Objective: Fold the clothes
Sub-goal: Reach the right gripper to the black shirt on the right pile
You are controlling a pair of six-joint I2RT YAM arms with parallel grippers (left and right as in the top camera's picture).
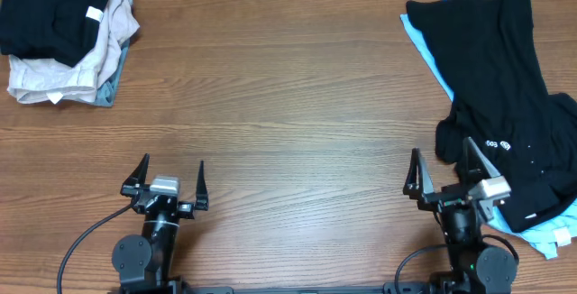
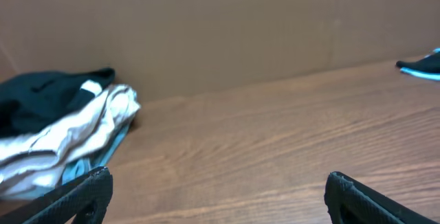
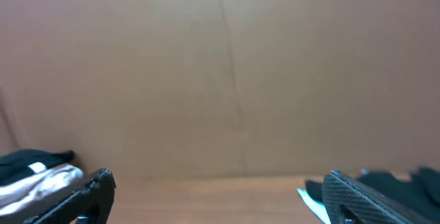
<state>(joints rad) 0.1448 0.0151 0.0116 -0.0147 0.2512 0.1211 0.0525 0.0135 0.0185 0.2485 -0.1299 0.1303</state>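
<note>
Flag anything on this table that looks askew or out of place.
The black shirt lies rumpled and twisted over a light-blue garment at the right edge, unfolded. The left stack is loose, its beige garment bulging sideways. Nothing looks damaged.

The brown wood-grain tabletop [image 1: 288, 105] carries two heaps of clothes, well apart. At its far left corner sits a folded stack [image 1: 63, 37], black on top of beige. Along the right edge a rumpled black shirt [image 1: 500, 87] lies spread over a light blue garment [image 1: 552, 236].
</note>
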